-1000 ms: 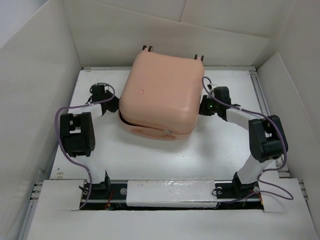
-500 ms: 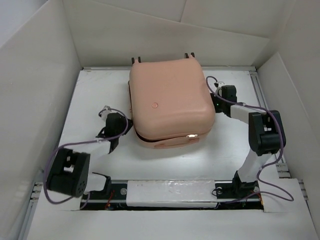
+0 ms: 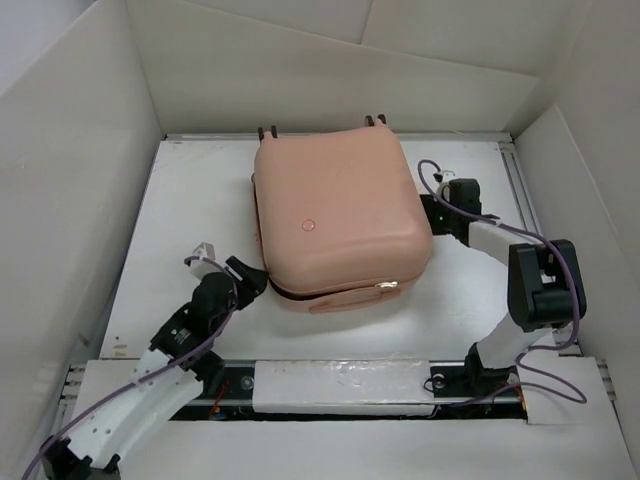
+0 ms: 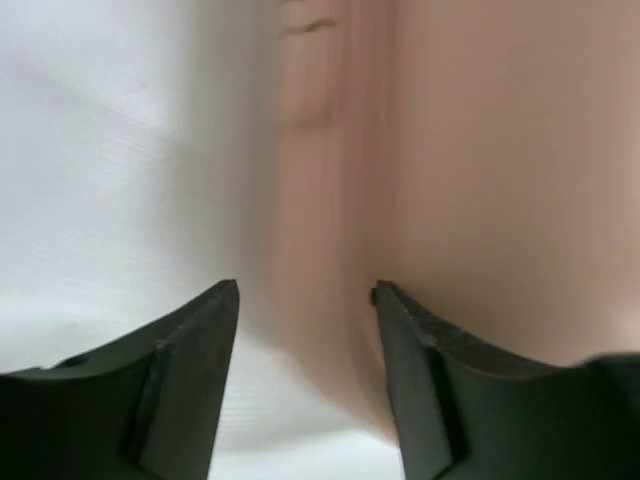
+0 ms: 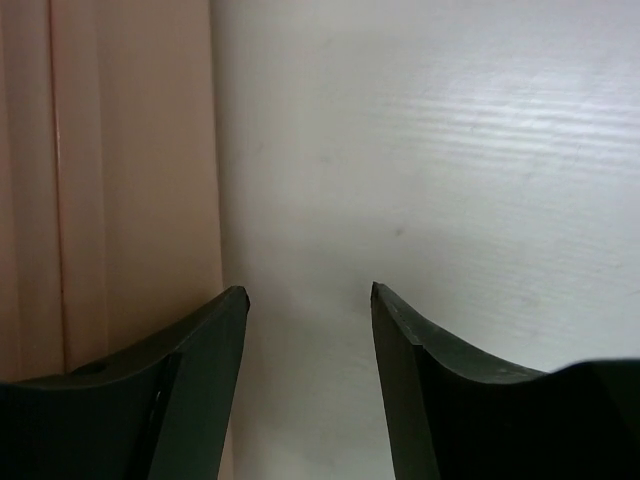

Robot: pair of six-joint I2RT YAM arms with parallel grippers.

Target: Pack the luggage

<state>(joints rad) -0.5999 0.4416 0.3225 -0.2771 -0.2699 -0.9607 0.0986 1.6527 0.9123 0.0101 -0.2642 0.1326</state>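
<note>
Top external: we log the luggage (image 3: 340,215) lying flat and shut on the far half of the tabletop (image 3: 190,190), shell up, wheels (image 3: 268,131) toward the far wall, and set a little askew

The left claw (image 3: 250,285) sits low at the case's near-left corner, just beside the seam (image 3: 290,293). In the left wrist view its fingers are spread wide and grip nothing. Pink shell fills the gap between them, but the view is blurred and we cannot tell whether they touch it

The right claw (image 3: 432,212) is at the right flank. In the right wrist view it is also wide and holds nothing, with bare tabletop between the fingers and the shell edge beside the left one

We judge that the claws bracket opposite sides to steady or nudge the case, not to lift it. With the lid down, closing work seems to be in hand. A small bright pull (image 3: 385,287) shows at the near edge

The tabletop is white and matt with a faint grain, and a hard shell would likely slide on it easily. White panel walls (image 3: 80,150) enclose the left, far and right sides, and the right arm works close to its wall
</note>
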